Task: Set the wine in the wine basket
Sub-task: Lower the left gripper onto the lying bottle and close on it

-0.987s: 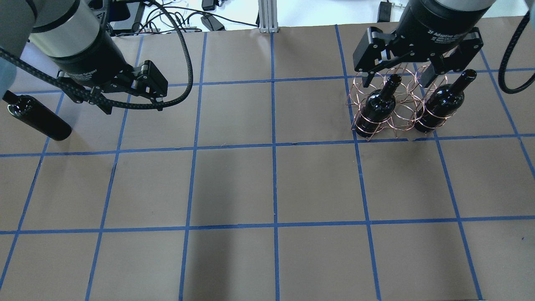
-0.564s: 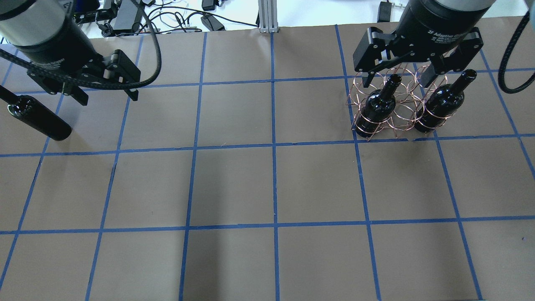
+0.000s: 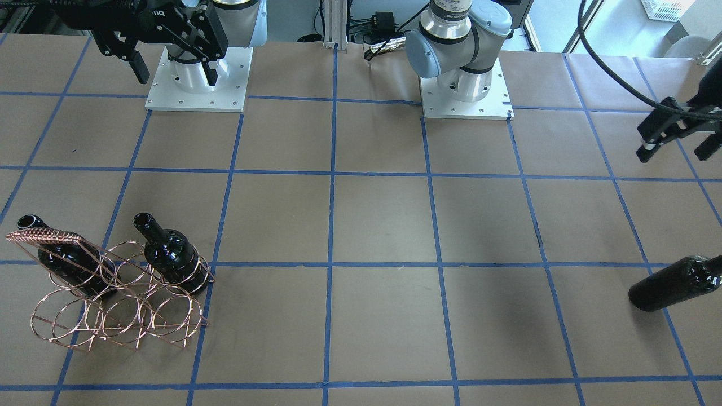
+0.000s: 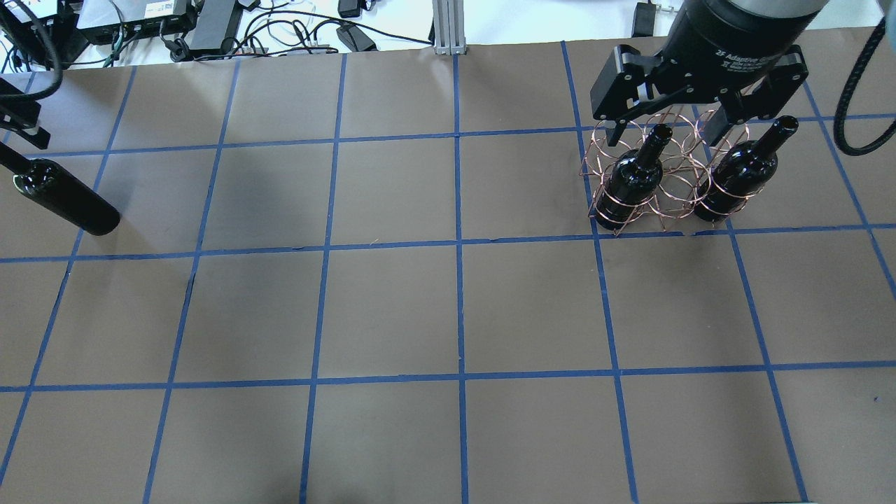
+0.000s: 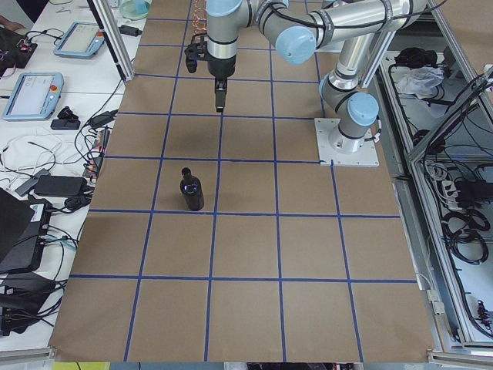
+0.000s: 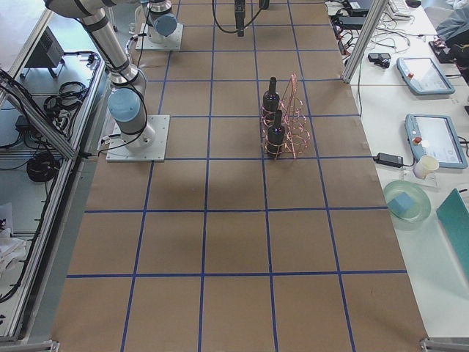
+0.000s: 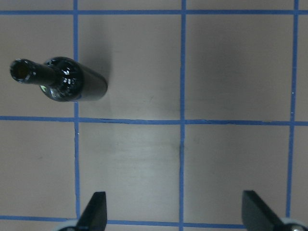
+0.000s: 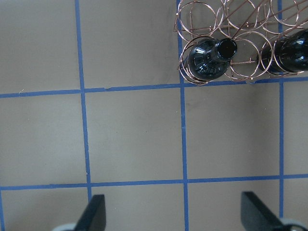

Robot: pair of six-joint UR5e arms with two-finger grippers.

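Silver arms (image 5: 350, 58), pale-blue joint caps (image 3: 421, 55), black white-lettered right hand (image 4: 665, 138), braided black cable (image 4: 859, 73)

We watch the left gripper (image 3: 674, 148) swing outward over the left end of the table (image 4: 392, 308). A second ago it hung over the paper just inboard of the lone wine bottle (image 4: 66, 199). Now only a sliver shows at the overhead view's left edge, near the bottle's neck, and its arm has left the far-left corner uncovered.
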